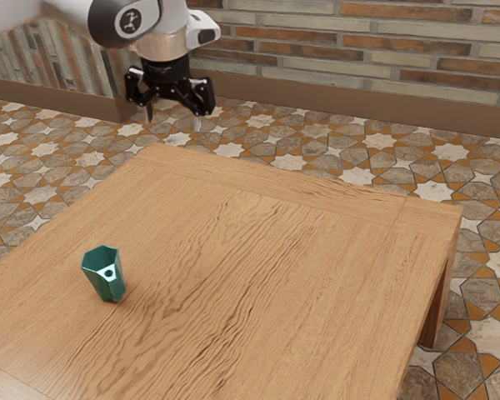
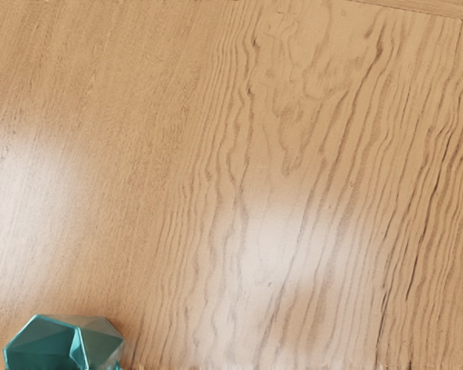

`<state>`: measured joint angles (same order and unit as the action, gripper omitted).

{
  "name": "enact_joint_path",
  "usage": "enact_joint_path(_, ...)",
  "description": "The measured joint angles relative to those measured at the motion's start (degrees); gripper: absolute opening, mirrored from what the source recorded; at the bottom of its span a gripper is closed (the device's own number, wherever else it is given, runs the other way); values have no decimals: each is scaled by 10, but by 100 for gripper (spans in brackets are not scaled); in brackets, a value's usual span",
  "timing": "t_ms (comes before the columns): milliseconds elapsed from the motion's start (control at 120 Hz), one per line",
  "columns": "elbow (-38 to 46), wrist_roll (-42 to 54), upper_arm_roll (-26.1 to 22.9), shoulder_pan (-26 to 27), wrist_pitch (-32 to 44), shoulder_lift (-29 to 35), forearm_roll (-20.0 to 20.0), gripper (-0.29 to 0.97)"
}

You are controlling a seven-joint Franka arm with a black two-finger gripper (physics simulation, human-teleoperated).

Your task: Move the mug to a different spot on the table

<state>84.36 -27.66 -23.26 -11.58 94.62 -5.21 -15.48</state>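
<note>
Well below the claw [image 1: 173, 117] and well apart from it, toward the near side of the table [image 1: 275, 250], the green mug [image 1: 104, 273] stands on the wood with nothing touching it. The claw hangs high with its fingers spread and nothing between them, so I'd say the reach has not yet begun. Next it needs to travel over and down, straddle the mug's faceted body, and close.
</note>
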Motion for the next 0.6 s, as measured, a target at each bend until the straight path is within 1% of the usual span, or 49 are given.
enact_joint_path(75, 3, 6, 12, 23, -7, 3, 2, 68)
enact_joint_path(158, 33, 11, 16, 25, -21, 10, 2, 68)
enact_joint_path(258, 119, 16, 21, 12, -32, 75, 10, 68)
enact_joint_path(325, 198, 19, 31, 2, -29, 134, 49, 68)
enact_joint_path(383, 265, 20, 34, -28, -13, 180, 87, 68)
enact_joint_path(492, 366, 18, 30, -83, 33, 236, 155, 68)
enact_joint_path(517, 387, 16, 15, -105, 47, 249, 173, 68)
enact_joint_path(567, 421, 12, -38, -166, 73, 277, 209, 68)
enact_joint_path(600, 442, 7, -62, -189, 92, 289, 229, 68)
